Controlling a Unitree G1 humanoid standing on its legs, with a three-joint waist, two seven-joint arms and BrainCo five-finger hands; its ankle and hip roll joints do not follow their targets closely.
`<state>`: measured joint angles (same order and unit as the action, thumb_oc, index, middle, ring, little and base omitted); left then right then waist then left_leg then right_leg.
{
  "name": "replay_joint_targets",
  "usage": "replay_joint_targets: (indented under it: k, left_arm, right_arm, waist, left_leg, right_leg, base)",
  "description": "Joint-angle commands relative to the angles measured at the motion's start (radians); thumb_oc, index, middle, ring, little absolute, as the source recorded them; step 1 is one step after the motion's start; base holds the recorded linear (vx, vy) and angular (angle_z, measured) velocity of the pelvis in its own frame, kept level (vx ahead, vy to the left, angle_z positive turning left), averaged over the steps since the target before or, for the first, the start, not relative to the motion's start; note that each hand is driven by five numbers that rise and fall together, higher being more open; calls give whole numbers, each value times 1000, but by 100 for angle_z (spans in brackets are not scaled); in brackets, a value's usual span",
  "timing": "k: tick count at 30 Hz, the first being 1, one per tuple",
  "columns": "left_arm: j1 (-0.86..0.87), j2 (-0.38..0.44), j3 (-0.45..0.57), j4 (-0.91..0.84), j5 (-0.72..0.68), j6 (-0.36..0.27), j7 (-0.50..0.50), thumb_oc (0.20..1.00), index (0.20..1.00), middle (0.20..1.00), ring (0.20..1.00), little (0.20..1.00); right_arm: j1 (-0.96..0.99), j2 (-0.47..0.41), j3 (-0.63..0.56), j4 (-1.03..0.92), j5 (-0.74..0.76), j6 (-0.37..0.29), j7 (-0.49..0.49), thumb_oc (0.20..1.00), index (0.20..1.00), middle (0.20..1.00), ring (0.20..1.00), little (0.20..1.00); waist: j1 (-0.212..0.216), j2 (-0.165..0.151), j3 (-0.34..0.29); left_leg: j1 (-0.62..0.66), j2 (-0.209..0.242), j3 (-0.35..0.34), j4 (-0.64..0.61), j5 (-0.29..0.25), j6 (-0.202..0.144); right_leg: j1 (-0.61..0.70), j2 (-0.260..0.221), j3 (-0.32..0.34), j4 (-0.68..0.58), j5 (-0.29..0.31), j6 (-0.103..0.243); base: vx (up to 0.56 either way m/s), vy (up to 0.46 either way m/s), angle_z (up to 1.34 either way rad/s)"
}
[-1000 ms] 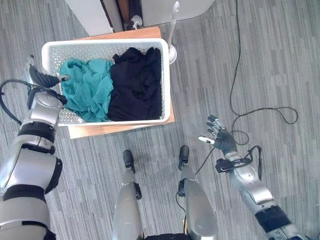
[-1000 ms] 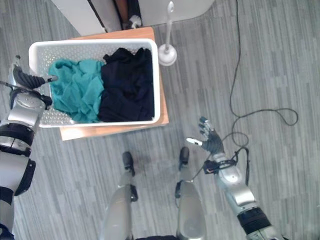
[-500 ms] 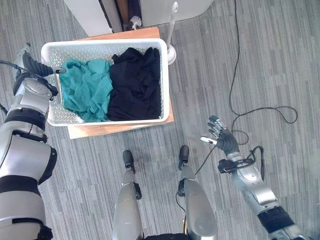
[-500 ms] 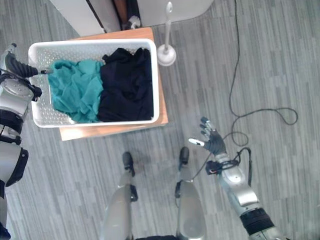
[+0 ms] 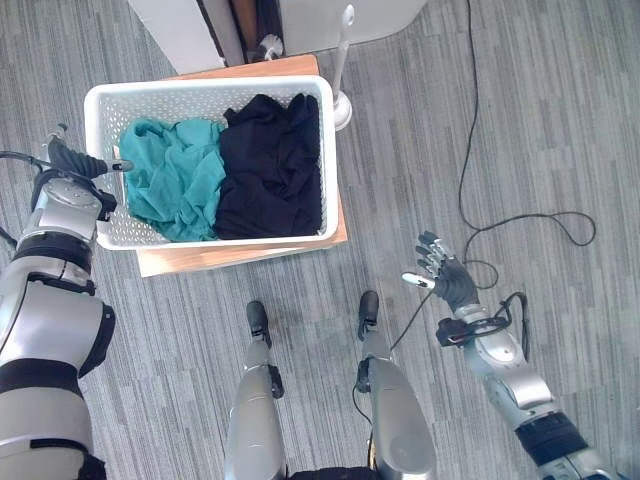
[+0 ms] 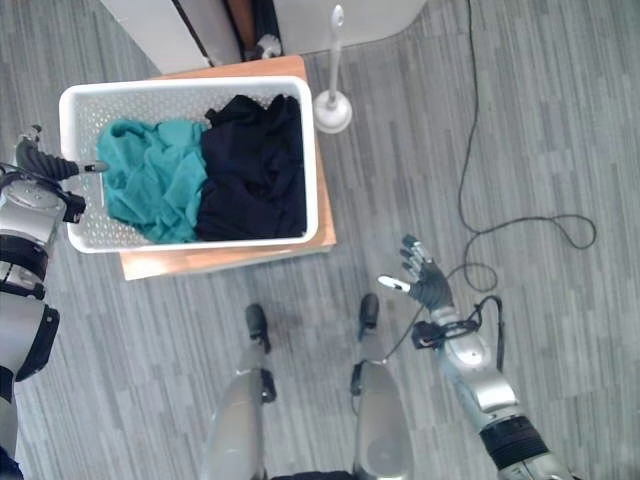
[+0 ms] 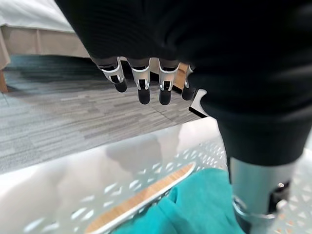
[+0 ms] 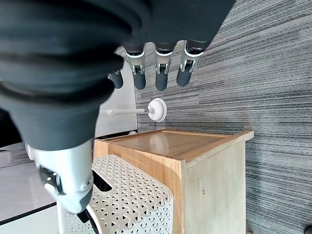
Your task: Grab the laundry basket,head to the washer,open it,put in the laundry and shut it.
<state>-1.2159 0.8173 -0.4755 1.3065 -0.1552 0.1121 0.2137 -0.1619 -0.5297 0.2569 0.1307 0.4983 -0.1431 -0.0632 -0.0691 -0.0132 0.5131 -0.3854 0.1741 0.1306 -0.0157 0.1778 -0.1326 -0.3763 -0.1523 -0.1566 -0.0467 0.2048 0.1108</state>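
Grey striped carpet point(image 5: 520, 120) covers the floor you're looking down on. Your white perforated laundry basket point(image 5: 329, 150) sits on a low wooden stand point(image 5: 240, 256), stand edges showing along the basket's near and far sides. Inside the basket: a teal garment point(image 5: 175, 180) on the left half, a black garment point(image 5: 272, 170) on the right half, the two touching in the middle.

Your left hand point(image 5: 68, 160) is at the basket's left short wall, fingers on the outside, thumb point(image 5: 118, 166) reaching over the rim toward the teal cloth. From the left wrist view the fingers point(image 7: 141, 85) are straight and loosely spread above the white rim point(image 7: 73, 170), not wrapped on it, so read it as relaxed, no grip on the basket.

Your right hand point(image 5: 445, 277) hangs over bare carpet, well apart from the basket and off to its right and nearer to you. Fingers point(image 8: 158, 66) are extended and apart, thumb out, holding nothing.

Just past the basket's far right corner a white round-based stand with a thin pole point(image 5: 344, 70) stands upright on the carpet. White cabinet panels point(image 5: 180, 30) lie at the far edge. A thin black cord point(image 5: 470, 150) runs across the carpet on the right.
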Motion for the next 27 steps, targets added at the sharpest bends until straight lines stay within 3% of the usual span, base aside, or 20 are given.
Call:
replay_joint_targets:
  k: [1, 7, 14, 19, 27]
  left_arm:
    - [-12, 13, 27, 53, 20, -5, 17, 1000, 1000, 1000, 1000, 1000]
    - [-1, -15, 40, 97, 36, -15, 25, 1000, 1000, 1000, 1000, 1000]
    - [20, -40, 34, 83, -14, -11, -36, 1000, 1000, 1000, 1000, 1000]
    - [25, -14, -21, 44, 26, 7, -84, 1000, 1000, 1000, 1000, 1000]
    - [2, 6, -21, 66, 65, 8, -49, 1000, 1000, 1000, 1000, 1000]
  right_arm:
    - [31, -33, -47, -24, 22, -26, -6, 1000, 1000, 1000, 1000, 1000]
    - [45, -66, -82, -79, 27, -36, -5, 1000, 1000, 1000, 1000, 1000]
    - [28, -67, -93, -55, 17, -23, -18, 1000, 1000, 1000, 1000, 1000]
    - [20, -50, -80, -20, 3, -10, -16, 1000, 1000, 1000, 1000, 1000]
    - [1, -46, -77, -124, 39, -33, -9, 1000, 1000, 1000, 1000, 1000]
  waist:
    - [-1, -7, -65]
    - [-10, -27, -62]
    - [-10, -18, -65]
    - [-4, -6, -66]
    - [-4, -13, -62]
  left_leg:
    - [-98, 39, -85, 132, -81, -26]
    - [-116, 44, -86, 129, -77, -28]
    - [-125, 45, -90, 137, -79, -24]
    - [-119, 42, -88, 138, -80, -23]
    - [-110, 43, -84, 135, -84, -23]
  right_leg:
    - [-46, -82, 51, 177, -158, 72]
    - [-62, -77, 49, 175, -153, 75]
    - [-65, -76, 51, 177, -154, 73]
    - [-59, -77, 52, 178, -156, 72]
    - [-61, -76, 59, 182, -159, 74]
  base:
    - [0, 0, 0]
    - [-1, -6, -2]
    - [0, 0, 0]
    - [0, 0, 0]
    - [0, 0, 0]
